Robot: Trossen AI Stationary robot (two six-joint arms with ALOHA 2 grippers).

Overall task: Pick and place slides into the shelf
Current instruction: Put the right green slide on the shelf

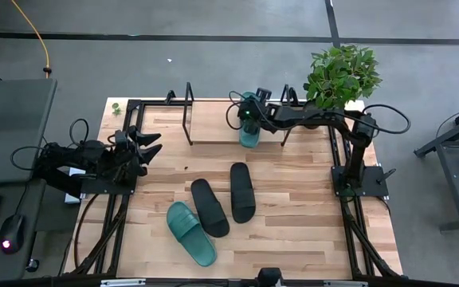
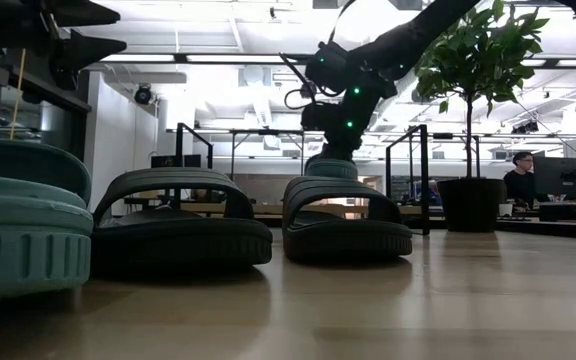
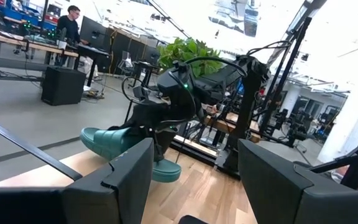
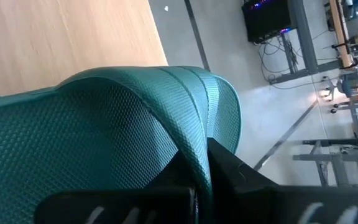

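Note:
My right gripper (image 1: 249,110) is shut on a teal-green slide (image 1: 249,131) over the right part of the shelf (image 1: 213,123), a light board between thin black end frames at the table's far side. That slide also shows in the left wrist view (image 3: 114,140). Two black slides (image 1: 209,207) (image 1: 242,191) and a second teal-green slide (image 1: 190,233) lie sole-down on the table's near middle. My left gripper (image 1: 151,143) waits open at the table's left edge, holding nothing. My right gripper pinches the teal-green slide's wide strap at its edge (image 4: 191,146) between its two fingers (image 4: 241,180). It comes slanting down from the table's right. The slide hangs about level by the shelf board; whether it touches the board, I cannot tell.
A potted plant (image 1: 341,76) stands at the far right corner, beside the shelf's right end frame (image 1: 287,119). The shelf's left end frame (image 1: 188,112) stands upright. A black tube frame (image 1: 126,199) borders the tabletop. Bare wood lies on the shelf board's left part.

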